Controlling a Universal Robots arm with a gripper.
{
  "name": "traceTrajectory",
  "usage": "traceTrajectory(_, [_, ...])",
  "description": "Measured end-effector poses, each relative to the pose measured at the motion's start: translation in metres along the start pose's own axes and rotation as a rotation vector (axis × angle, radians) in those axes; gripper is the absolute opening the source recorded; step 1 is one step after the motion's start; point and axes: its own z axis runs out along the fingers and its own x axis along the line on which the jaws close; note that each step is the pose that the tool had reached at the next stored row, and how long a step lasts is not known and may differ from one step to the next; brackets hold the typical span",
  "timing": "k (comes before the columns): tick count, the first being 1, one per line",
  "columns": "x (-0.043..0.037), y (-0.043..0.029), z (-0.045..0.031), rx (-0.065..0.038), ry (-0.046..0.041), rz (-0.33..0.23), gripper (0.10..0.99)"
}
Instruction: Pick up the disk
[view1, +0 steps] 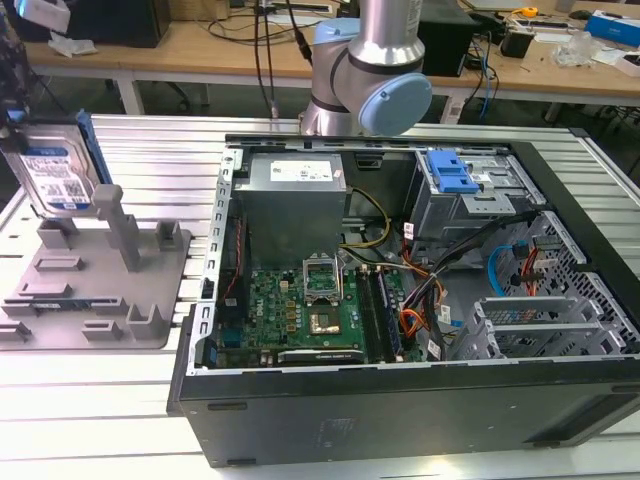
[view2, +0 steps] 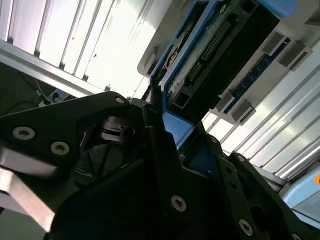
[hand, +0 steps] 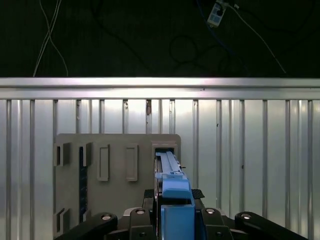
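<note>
The tool (hand: 172, 220) is gripping the disk (view1: 58, 172), holding it above the grey fixture (view1: 95, 275) at the exterior view's left.

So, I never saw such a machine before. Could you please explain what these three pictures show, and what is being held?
It is one grey robot arm with a black gripper at its end. The exterior view looks on from off the arm; both wrist views ride near the gripper. On the slatted metal table stand an open black computer case and a grey plastic fixture with upright posts. The gripper is shut on the flat silver disk with a white-and-blue label and blue side rails, which stands on edge over the fixture.
</note>
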Motion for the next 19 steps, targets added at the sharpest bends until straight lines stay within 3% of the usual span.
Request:
traceTrajectory(3, [0.0002, 0.0004, -0.0170, 0.000, 0.0001, 0.000, 0.369])
traceTrajectory(5, [0.0004, 0.0011, -0.0402, 0.000, 0.0001, 0.000, 0.369])
traceTrajectory(8, [0.0007, 0.0018, -0.0664, 0.000, 0.0001, 0.000, 0.369])
traceTrajectory(11, [0.0009, 0.0023, -0.0844, 0.000, 0.0001, 0.000, 0.369])
traceTrajectory(12, [0.0009, 0.0025, -0.0937, 0.000, 0.0001, 0.000, 0.369])
traceTrajectory(15, [0.0011, 0.0029, -0.1081, 0.000, 0.0000, 0.000, 0.369])
traceTrajectory(19, [0.0013, 0.0029, -0.1095, 0.001, 0.0001, 0.000, 0.369])
